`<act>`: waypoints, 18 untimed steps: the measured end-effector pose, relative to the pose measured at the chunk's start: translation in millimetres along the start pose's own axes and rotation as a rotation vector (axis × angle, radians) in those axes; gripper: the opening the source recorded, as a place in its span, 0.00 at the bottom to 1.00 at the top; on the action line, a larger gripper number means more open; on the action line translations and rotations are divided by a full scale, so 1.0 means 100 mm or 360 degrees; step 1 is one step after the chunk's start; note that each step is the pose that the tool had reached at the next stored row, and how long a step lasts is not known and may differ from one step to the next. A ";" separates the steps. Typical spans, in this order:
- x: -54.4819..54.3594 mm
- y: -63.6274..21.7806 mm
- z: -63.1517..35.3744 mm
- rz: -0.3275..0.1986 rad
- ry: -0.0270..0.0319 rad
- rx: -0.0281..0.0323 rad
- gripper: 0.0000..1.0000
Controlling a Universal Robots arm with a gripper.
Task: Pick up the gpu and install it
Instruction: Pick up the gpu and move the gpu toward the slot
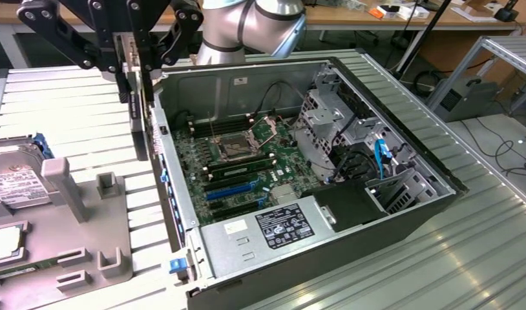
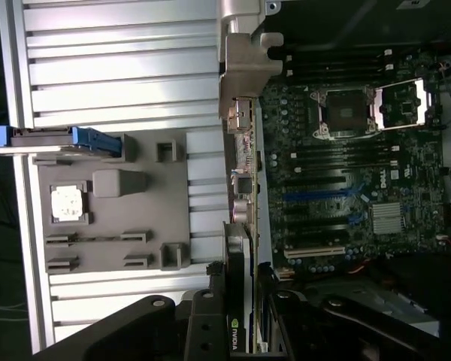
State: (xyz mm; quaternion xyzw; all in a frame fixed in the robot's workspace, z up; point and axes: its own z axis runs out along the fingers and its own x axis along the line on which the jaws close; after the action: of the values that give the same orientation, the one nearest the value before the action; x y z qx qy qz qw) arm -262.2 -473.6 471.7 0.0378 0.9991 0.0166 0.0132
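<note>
Gripper (image 1: 132,63): clamped on gpu (image 1: 141,129), which hangs edge-down just beside case wall (image 1: 170,187).
Risk: bracket could snag that wall if the descent is misaligned.

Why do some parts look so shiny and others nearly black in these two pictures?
Exterior view: light streaks off the ribbed silver metal table, while the open black computer case is dim inside. Wrist view: the silver processor socket frame glares white, and the black gripper holding the thin black gpu card sits in shadow.
</note>
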 end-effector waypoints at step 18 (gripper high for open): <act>-0.40 0.030 0.011 0.0000 0.00000 0.00004 0.27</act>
State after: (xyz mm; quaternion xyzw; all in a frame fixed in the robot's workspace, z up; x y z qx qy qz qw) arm -221.9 -473.6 471.7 0.0378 0.9991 0.0165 0.0132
